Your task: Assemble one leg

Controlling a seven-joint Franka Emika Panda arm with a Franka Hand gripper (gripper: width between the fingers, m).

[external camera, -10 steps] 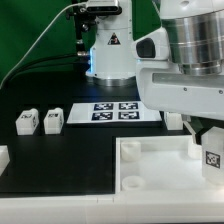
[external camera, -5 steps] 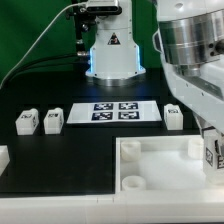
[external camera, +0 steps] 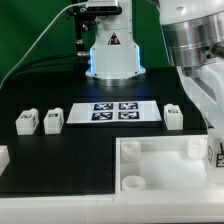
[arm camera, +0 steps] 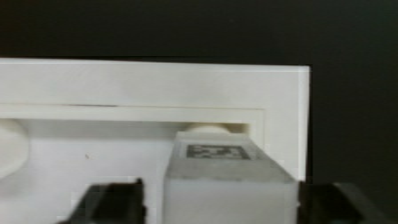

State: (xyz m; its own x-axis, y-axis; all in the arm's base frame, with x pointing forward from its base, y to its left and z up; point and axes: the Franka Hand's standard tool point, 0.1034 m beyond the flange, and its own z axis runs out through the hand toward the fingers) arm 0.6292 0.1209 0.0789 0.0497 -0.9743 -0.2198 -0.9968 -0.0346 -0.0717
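Note:
My gripper [external camera: 214, 150] is shut on a leg, a chunky white block with a square tag [external camera: 217, 156], at the exterior view's right edge, above the right corner of the large white tray-like part [external camera: 150, 150]. In the wrist view the held leg [arm camera: 222, 170] sits between the two dark fingers [arm camera: 111, 205], with a round corner socket [arm camera: 210, 128] of the tray [arm camera: 143, 100] just beyond it. Whether the leg touches the socket I cannot tell. Three more legs stand on the black table: two at the left [external camera: 26, 122] [external camera: 52, 119], one at the right [external camera: 174, 117].
The marker board [external camera: 115, 112] lies behind the tray, between the loose legs. A white part [external camera: 3, 156] shows at the left edge. The robot's base [external camera: 112, 50] stands at the back. A round socket [external camera: 131, 184] sits in the tray's near corner.
The gripper has turned with the leg, which still sits partly off the exterior view's right edge. The loose leg right of the marker board is now fully uncovered.

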